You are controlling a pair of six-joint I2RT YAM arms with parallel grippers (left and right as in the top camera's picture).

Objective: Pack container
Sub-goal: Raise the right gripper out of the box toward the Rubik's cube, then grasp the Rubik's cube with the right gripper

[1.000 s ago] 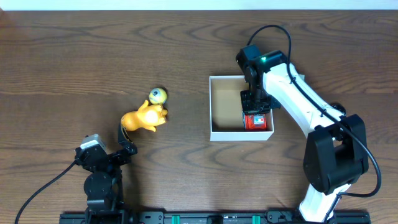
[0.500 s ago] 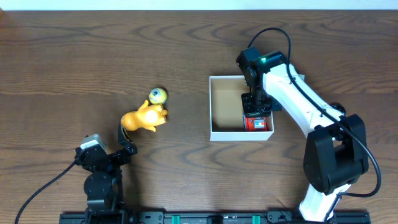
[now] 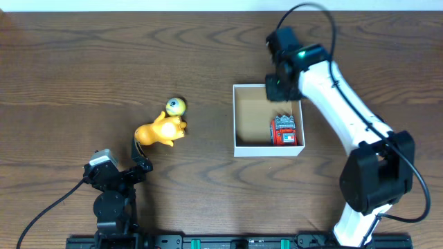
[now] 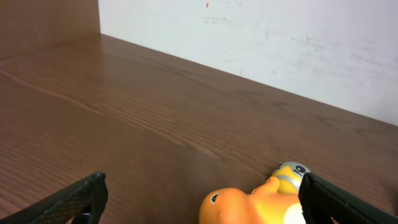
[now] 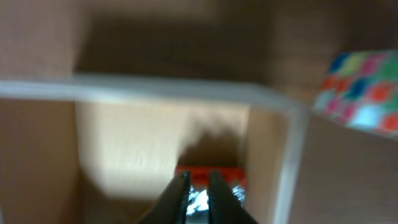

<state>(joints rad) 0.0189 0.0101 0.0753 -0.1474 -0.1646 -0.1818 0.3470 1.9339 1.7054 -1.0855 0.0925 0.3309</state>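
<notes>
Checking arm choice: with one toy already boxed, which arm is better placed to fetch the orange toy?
Left. Its open claw sits just beside the orange toy, which shows between its fingers in the wrist view. The right claw is over the box's far rim, across the table.

Soft, even light fills the sharp overhead view. Motion blur smears the right wrist view; just beyond the right gripper [image 5: 198,179], shadow darkens the container [image 5: 155,88] floor.
</notes>
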